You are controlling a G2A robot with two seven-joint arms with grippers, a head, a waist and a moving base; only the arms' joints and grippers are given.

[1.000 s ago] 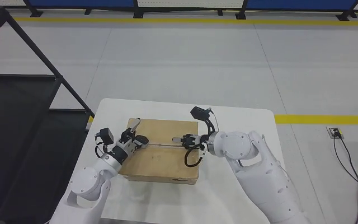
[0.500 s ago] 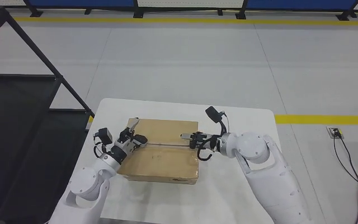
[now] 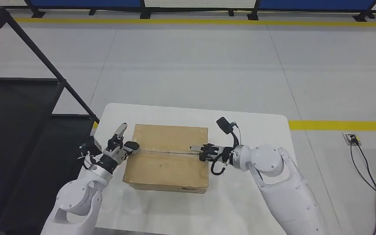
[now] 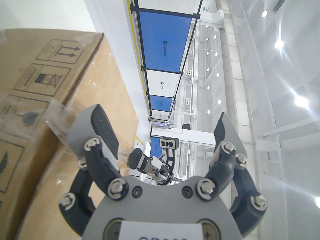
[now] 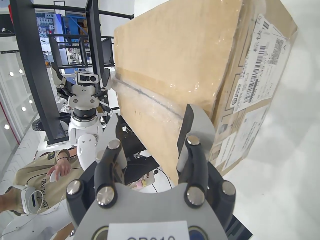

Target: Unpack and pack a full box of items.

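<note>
A closed brown cardboard box (image 3: pixel 167 155), taped along its top seam, lies in the middle of the white table (image 3: pixel 252 126). My left gripper (image 3: pixel 120 144) stands open at the box's left end, level with the seam. In the left wrist view this gripper (image 4: pixel 162 128) is tilted upward, with the box (image 4: pixel 50 76) beside one finger and nothing between the pads. My right gripper (image 3: pixel 202 151) is at the right end of the seam. It (image 5: pixel 150 128) is open there, at the top edge of the box (image 5: pixel 175 51), one finger (image 5: pixel 186 126) by the labelled end face.
A black metal frame with dark netting (image 3: pixel 35 135) stands close to the table's left side. Bare tabletop lies to the right of the box and along the front edge. The far side opens onto grey floor with a yellow line (image 3: pixel 329 125).
My left gripper has pulled back from over the box top to just past its left end. My right gripper has drawn back along the seam to the right edge.
</note>
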